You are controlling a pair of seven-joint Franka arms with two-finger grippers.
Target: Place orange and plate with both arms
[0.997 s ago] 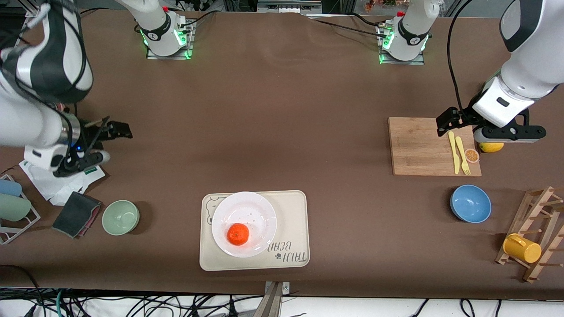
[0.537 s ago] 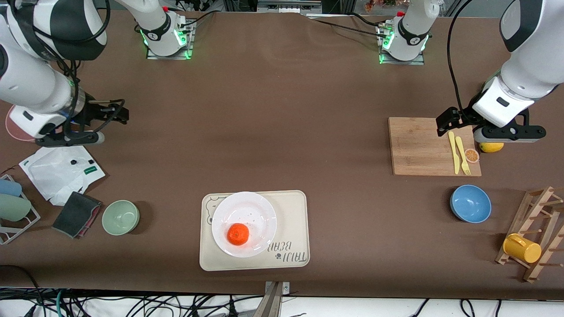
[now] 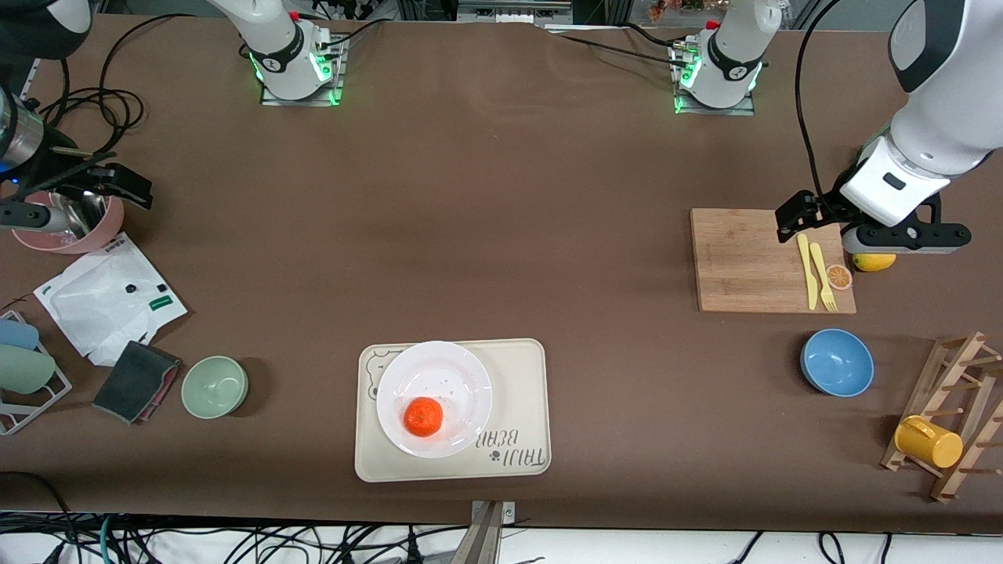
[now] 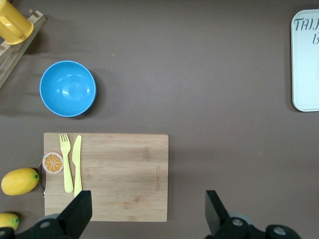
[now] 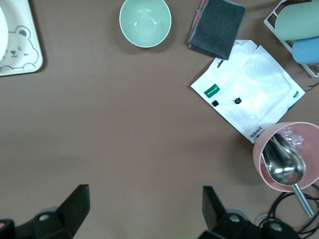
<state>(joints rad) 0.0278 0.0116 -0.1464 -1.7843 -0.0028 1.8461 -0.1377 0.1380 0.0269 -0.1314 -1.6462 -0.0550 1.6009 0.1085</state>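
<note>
Pulling my right gripper (image 3: 47, 205) back over the pink cup (image 3: 74, 235), I leave the small bright orange (image 3: 424, 417) on the glossy white plate (image 3: 458, 376). Both grippers gape empty; the left gripper (image 3: 870, 227) waits over the wooden board (image 3: 744, 262)

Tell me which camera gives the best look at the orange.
The front view: the orange sits in plain sight on the plate. The left wrist view catches only the tray's edge, and the right wrist view only a sliver of the plate; neither shows the orange.
</note>
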